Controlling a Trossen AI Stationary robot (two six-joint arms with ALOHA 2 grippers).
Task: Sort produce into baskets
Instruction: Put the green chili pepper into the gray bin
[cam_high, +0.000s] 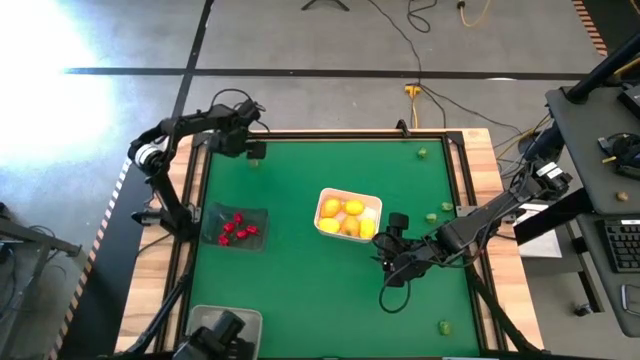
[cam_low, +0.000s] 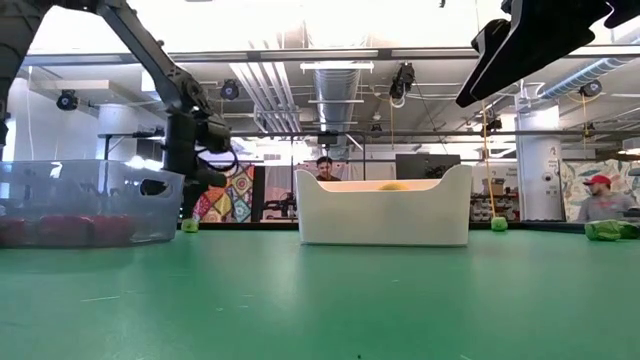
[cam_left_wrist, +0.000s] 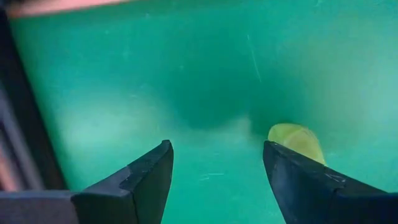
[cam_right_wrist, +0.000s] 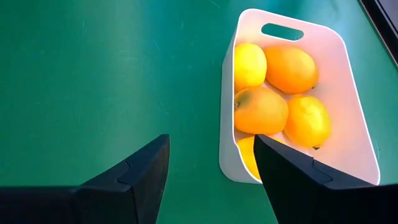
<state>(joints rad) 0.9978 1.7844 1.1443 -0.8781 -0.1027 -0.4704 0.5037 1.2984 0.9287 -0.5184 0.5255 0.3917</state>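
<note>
My left gripper (cam_high: 253, 152) is open at the table's far left, over a small yellow-green piece (cam_left_wrist: 297, 139) that lies on the green mat just beside one fingertip; in the low view the piece (cam_low: 188, 226) lies below the gripper. My right gripper (cam_high: 390, 240) is open and empty beside the near right corner of the white basket (cam_high: 348, 215). That basket (cam_right_wrist: 348, 112) holds several yellow-orange rounds (cam_right_wrist: 261, 111). The dark smoky tub (cam_high: 236, 227) holds tiny red pieces (cam_high: 234, 229). The clear pale tub (cam_high: 226, 322) stands at the near left edge.
Small green pieces lie loose on the mat at the far right (cam_high: 422, 153), at the right edge (cam_high: 446, 208), beside it (cam_high: 430, 216), and at the near right (cam_high: 444, 326). A raised dark frame (cam_high: 462, 180) borders the mat. People show in the room behind (cam_low: 597, 196).
</note>
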